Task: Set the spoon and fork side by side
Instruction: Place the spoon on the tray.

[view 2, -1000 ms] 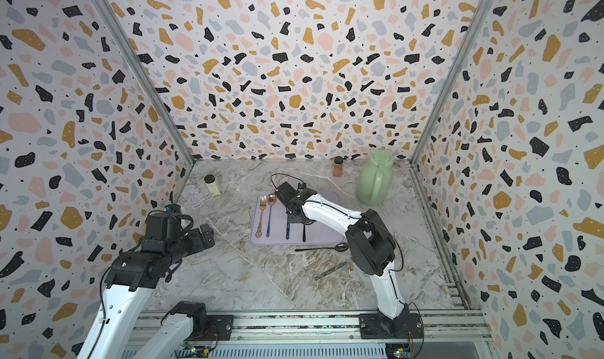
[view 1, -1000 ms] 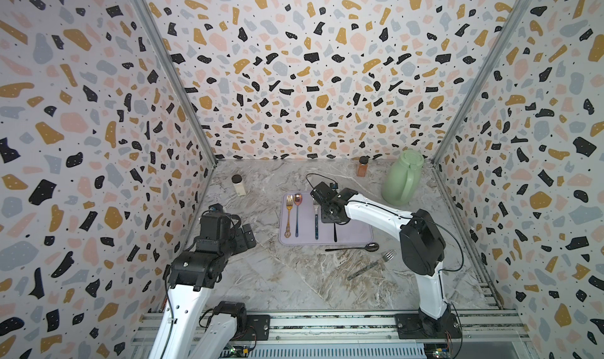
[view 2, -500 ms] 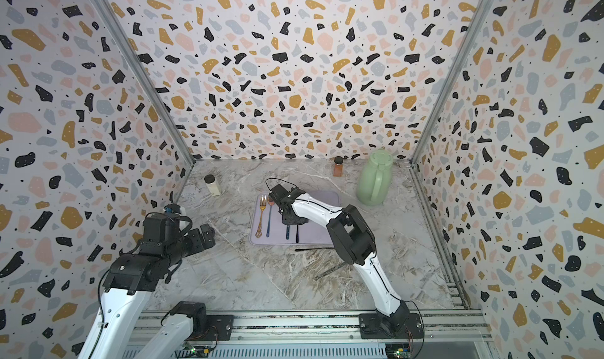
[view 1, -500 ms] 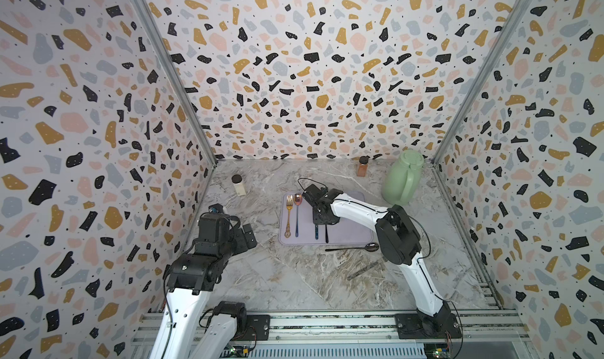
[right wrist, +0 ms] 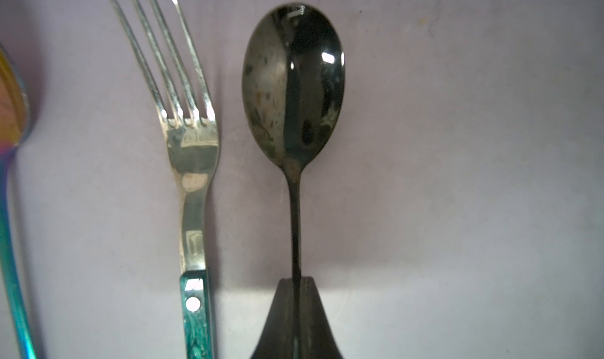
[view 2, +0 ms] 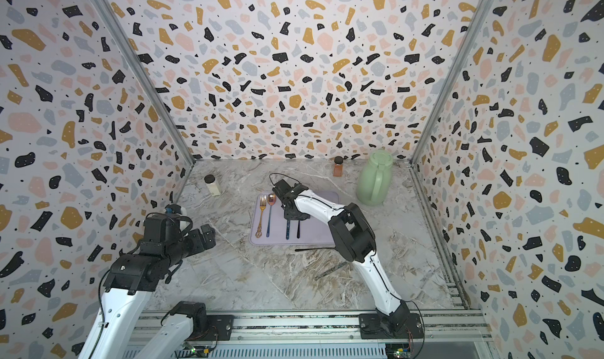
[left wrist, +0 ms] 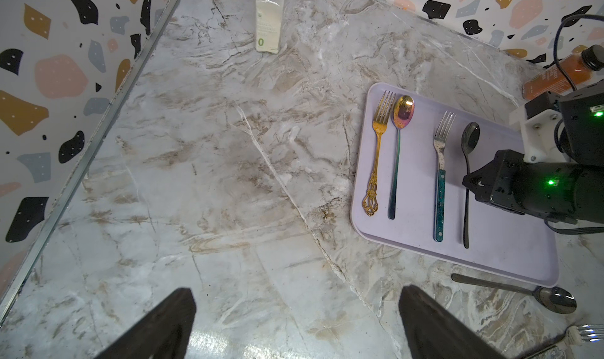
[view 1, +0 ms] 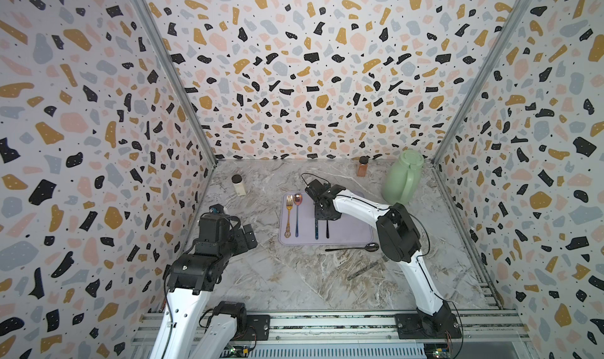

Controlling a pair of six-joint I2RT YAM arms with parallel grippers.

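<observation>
The black spoon [right wrist: 293, 79] is pinched at its handle by the right gripper [right wrist: 295, 285], jaws closed on it, on the lilac tray [left wrist: 510, 243], just beside the teal-handled fork [right wrist: 192, 164]. Its long axis is lined parallel to the fork, bowl pointed toward the back wall [view 1: 310, 79]. The left gripper [left wrist: 295, 295] is held wide open, well apart.

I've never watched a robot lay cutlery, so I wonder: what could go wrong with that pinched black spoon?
The right gripper has its jaws shut on the black spoon; on release it may roll out of line with the teal-handled fork. The fork lies close; opening jaws might nudge it. Withdrawing, the arm could brush the spare spoon by the tray.
</observation>
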